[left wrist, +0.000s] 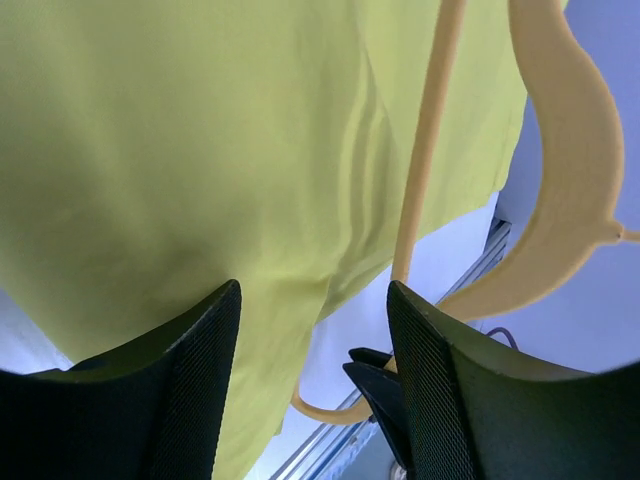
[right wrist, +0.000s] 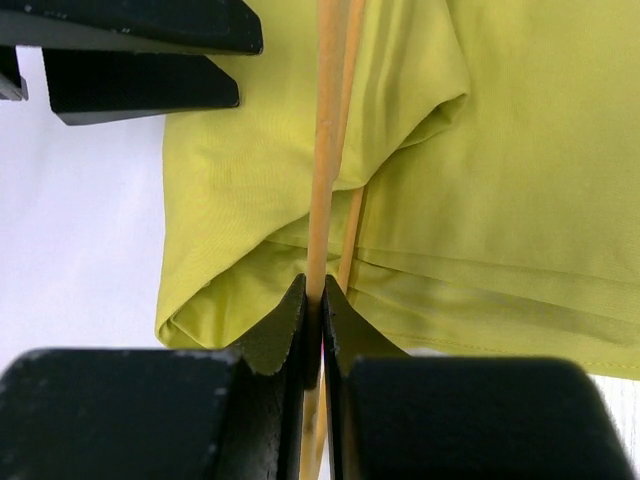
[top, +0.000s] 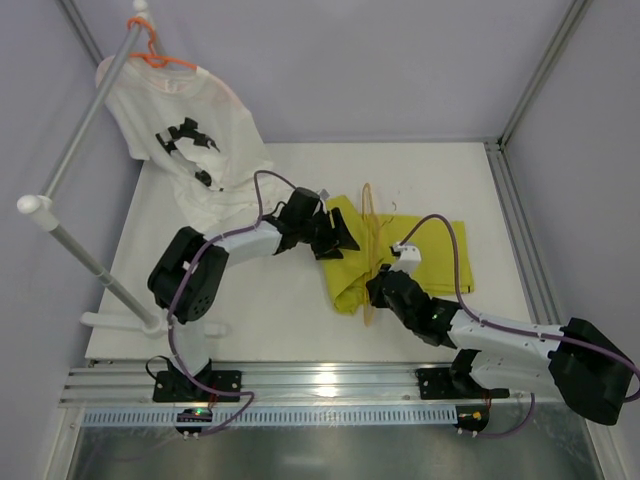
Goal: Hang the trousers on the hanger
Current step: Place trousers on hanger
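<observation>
Yellow-green trousers [top: 430, 235] sit half-threaded through the hanger [right wrist: 325, 120], pinched tight by right gripper [right wrist: 313, 300]; left gripper [left wrist: 313, 300] stands open, holding nothing; next likely a grasp to pull cloth through

Upright yellow hanger [top: 369, 230] crosses the folded yellow-green trousers [top: 345, 275].

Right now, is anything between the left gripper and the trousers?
Nothing visible. The open left gripper faces bare trousers cloth. The hanger, pinched by the right gripper, stands off to one side, not in between.
</observation>
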